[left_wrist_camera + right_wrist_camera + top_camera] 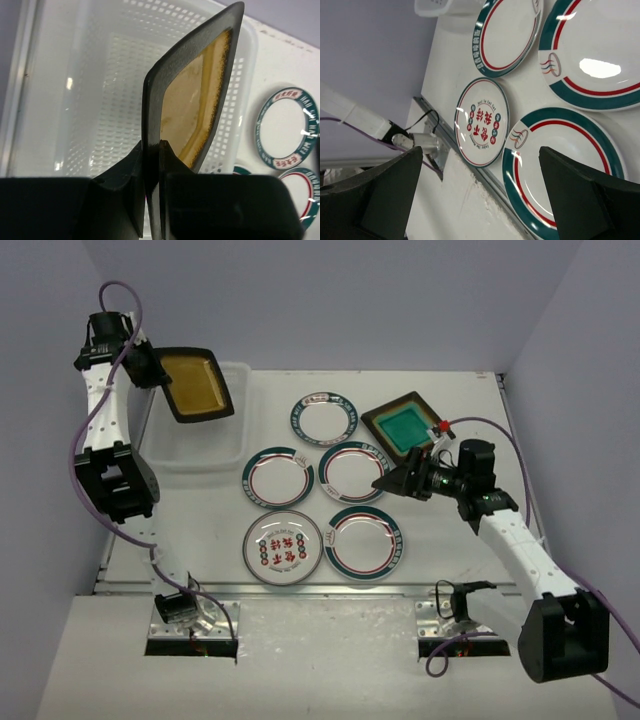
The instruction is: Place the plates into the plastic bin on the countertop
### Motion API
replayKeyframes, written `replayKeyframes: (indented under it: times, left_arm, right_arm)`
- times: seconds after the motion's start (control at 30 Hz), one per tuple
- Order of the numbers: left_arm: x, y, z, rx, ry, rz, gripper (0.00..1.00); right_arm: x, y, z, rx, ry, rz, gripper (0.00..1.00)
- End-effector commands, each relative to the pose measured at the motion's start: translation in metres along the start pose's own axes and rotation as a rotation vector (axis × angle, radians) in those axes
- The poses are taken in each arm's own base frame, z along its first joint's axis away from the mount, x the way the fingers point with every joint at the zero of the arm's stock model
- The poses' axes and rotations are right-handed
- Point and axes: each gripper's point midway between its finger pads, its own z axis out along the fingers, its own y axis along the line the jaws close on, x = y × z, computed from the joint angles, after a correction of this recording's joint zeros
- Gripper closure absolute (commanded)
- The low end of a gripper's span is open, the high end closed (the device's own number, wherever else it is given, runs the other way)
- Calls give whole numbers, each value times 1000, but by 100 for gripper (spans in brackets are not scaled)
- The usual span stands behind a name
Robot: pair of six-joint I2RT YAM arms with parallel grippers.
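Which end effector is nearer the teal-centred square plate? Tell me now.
Right. The right end effector hovers open at the near edge of the teal-centred square plate; the left end effector is far across, above the plastic bin, clamped on the amber-centred square plate.

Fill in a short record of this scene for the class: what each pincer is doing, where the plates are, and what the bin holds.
left pincer: shut on the rim of the amber square plate, holding it over the plastic bin
right pincer: open, empty, above the round plates
plastic bin: no plate visible inside
round plates: five, lying flat on the countertop
teal square plate: on the countertop, far right side
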Motion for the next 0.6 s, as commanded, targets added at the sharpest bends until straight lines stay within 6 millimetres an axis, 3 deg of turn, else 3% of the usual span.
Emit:
replayKeyframes:
  times: [0.0, 0.1, 0.27, 0.57]
  left_arm:
    - [-57, -17, -60, -23, -195, 228, 100]
    - [-53, 3, -57, -65, -171, 324, 100]
    - [-49, -43, -50, 246, -162, 382, 100]
    - [-18, -42, -17, 342, -54, 372, 100]
  right_arm:
    - [13, 8, 13, -26, 60, -90, 1]
    - [21, 14, 17, -69, 91, -87, 1]
    - [22, 15, 18, -75, 101, -87, 1]
    - [25, 10, 20, -45, 119, -98, 1]
